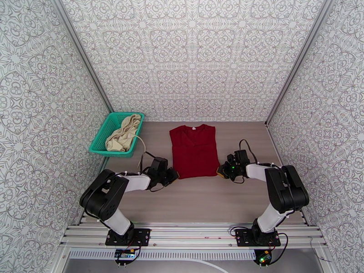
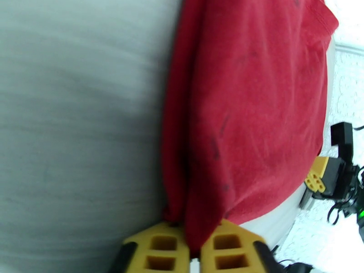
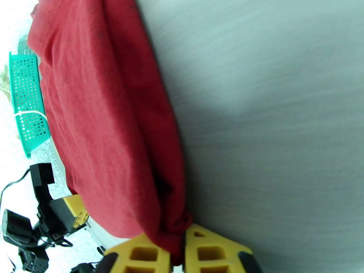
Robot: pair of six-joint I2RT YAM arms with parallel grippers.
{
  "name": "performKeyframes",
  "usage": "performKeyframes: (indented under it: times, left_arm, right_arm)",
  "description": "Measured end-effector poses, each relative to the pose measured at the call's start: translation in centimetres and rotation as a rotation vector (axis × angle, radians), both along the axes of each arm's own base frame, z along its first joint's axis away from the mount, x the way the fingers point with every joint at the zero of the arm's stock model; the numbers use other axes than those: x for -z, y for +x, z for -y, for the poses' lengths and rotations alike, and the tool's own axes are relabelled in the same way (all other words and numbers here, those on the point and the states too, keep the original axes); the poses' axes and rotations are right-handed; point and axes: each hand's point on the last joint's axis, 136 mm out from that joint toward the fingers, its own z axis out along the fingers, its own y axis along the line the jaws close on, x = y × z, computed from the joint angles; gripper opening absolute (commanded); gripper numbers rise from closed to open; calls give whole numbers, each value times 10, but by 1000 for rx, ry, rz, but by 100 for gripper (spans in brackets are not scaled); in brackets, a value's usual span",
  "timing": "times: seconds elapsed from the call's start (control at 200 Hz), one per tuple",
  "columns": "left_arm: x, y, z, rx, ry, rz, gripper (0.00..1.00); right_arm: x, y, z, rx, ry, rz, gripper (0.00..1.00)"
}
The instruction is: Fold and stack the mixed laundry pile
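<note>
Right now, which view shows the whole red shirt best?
The top external view: the shirt lies flat there, seen from collar to hem. The left wrist view shows one hem corner shut in the left gripper; the right wrist view shows the other corner in the right gripper.

A red shirt [image 1: 194, 151] lies flat on the surface [image 1: 204, 201]. The left gripper [image 1: 173, 174] meets its near left corner, the right gripper [image 1: 223, 170] its near right. A cream garment [image 1: 123, 133] lies in the basket [image 1: 101, 137].
</note>
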Motion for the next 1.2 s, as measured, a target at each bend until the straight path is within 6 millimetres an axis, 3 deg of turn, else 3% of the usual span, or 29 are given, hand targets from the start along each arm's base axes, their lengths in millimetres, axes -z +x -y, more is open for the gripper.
performKeyframes:
  times: [0.225,0.46,0.64,0.8,0.87,0.955,1.2]
  left_arm:
    - [-7,-10,-9,9,31,34,0]
    - [-19,-53,-6,94,59,50,0]
    - [-48,-79,-1,144,74,104,0]
    - [-70,-86,-8,141,95,125,0]
    - [-84,-79,-8,144,104,136,0]
    - [-104,-59,-10,128,111,163,0]
    - [-146,22,-15,88,111,236,0]
  right_arm:
    - [-3,-19,4,4,-8,0,0]
    - [-18,-63,8,-6,-25,-2,0]
    - [-43,-96,6,-30,-44,25,0]
    - [-64,-114,15,-14,-81,33,0]
    - [-74,-110,18,-3,-105,27,0]
    - [-95,-92,19,7,-137,39,0]
    - [-152,-3,11,17,-205,152,0]
